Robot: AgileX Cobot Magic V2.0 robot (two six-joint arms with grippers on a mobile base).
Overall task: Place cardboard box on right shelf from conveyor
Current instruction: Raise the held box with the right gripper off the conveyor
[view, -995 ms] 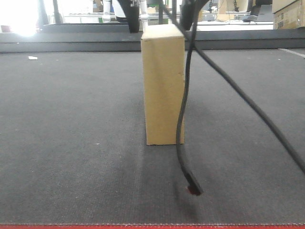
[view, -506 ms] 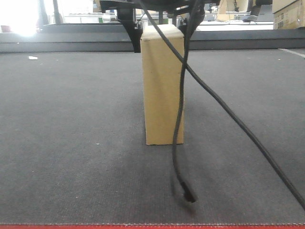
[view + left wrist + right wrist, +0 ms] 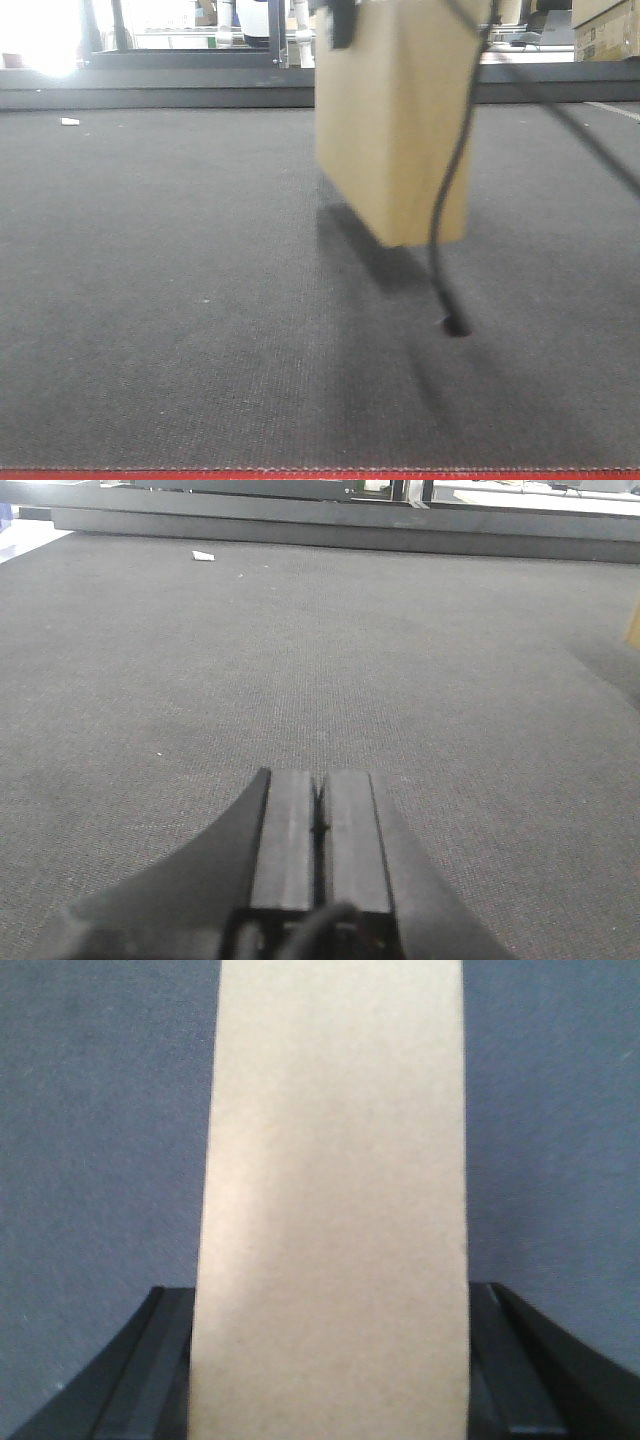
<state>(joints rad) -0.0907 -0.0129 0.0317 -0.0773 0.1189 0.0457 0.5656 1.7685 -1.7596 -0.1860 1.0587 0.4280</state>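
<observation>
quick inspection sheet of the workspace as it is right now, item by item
surface: conveyor, dark grey belt, red strip at the near edge
job's things: cardboard box held off the belt, tilted, shadow under it; right shelf not in view
clutter: small white scrap at the belt's far left
grippers: right gripper shut on the box, a finger on each side; left gripper shut, empty, over the belt
cables: black cable hangs across the box front, loose end near the belt
surroundings: labelled carton top right; glare top left
</observation>
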